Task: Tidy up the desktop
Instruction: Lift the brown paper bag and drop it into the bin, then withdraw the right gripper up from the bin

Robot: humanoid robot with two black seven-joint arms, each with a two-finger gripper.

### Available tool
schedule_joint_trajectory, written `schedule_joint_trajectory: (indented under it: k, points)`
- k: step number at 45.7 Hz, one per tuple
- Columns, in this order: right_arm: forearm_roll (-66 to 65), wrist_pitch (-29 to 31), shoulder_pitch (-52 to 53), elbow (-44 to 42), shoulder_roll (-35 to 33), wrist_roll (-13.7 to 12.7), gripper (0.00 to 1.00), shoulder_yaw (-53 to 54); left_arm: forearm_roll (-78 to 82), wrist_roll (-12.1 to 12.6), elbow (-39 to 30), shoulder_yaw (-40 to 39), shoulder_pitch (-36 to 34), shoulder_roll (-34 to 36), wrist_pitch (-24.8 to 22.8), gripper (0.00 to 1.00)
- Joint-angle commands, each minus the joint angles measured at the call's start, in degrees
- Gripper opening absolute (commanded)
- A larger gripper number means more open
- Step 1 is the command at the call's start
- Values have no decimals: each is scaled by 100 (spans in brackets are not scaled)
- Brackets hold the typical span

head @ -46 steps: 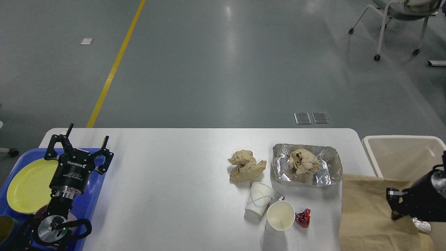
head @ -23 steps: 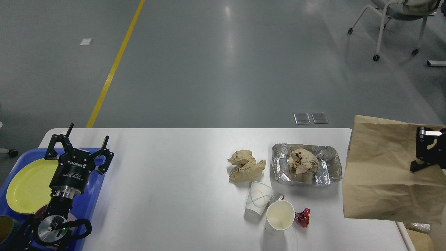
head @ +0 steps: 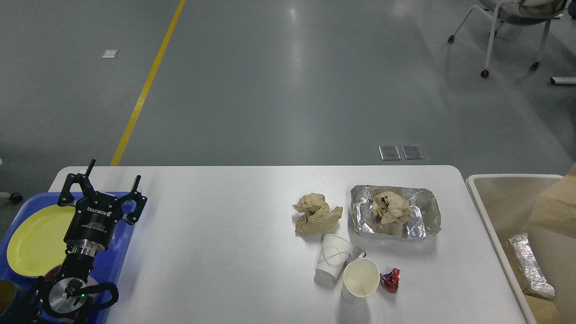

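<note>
**Left end effector spread over the tray; litter on the right half of the desk**

Your left end effector (head: 102,189) points away from you above the blue tray (head: 118,252), its 2 fingers spread wide with nothing between them. Your right end effector is out of the head view, so you cannot read its state. Beneath the left arm, the tray carries a yellow plate (head: 33,240) at the desk's left edge. The desk (head: 216,234) is the wide white top filling the lower half of the view. On its right half you have a crumpled brown paper (head: 316,213), and just beside it a foil tray (head: 396,212) with another brown paper wad (head: 390,207) inside. Nearer you, 2 paper cups (head: 345,267) are touching, one tipped and one upright, with a red foil wrapper (head: 390,280) just beside them. Off the desk's right end stands a beige bin (head: 486,211) holding brown paper (head: 555,202) and a foil roll (head: 528,265).
</note>
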Motion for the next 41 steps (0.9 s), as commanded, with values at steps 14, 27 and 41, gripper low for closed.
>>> schedule_joint_trajectory:
  k: [14, 27, 41]
  points:
    - [209, -1520, -5785, -3452, 475, -13, 0, 4023, 0, 0, 0, -1, 0, 0, 0, 96]
    - [1053, -2416, -8459, -6379, 2347, -101, 0, 5026, 0, 0, 0, -1, 0, 0, 0, 96]
    - [1264, -3137, -9093, -6565, 2998, -215, 0, 5061, 0, 0, 0, -1, 0, 0, 0, 96]
